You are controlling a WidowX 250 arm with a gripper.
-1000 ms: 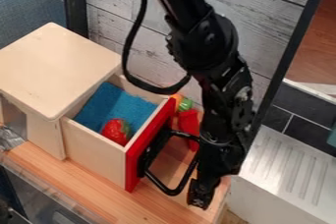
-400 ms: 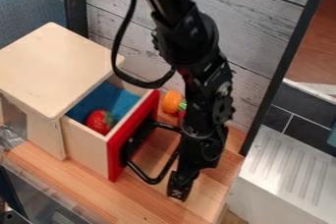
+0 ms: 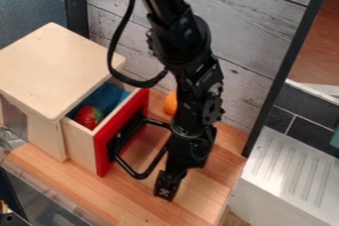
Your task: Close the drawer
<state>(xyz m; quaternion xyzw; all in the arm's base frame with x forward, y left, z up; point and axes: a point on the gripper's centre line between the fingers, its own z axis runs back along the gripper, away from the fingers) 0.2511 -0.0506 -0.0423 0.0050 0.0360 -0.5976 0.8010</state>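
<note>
My gripper (image 3: pixel 167 185) hangs low over the counter, just right of the drawer's black handle (image 3: pixel 142 172), with the arm against the handle's outer side; how its fingers stand is hard to make out. The drawer (image 3: pixel 79 143) has a red front (image 3: pixel 103 156) and stands partly out of the light wooden cabinet (image 3: pixel 56 71). Inside it lie a red strawberry (image 3: pixel 87 116) and a blue cloth-like lining (image 3: pixel 106 98).
An orange toy (image 3: pixel 170 103) sits behind the arm near the plank wall (image 3: pixel 248 61). The wooden counter (image 3: pixel 122 197) ends at the right beside a white ridged rack (image 3: pixel 291 170).
The gripper and arm have moved left. The drawer has slid further into the cabinet, carrying the strawberry and the lining with it. The orange toy has come more into sight, then partly behind the arm.
</note>
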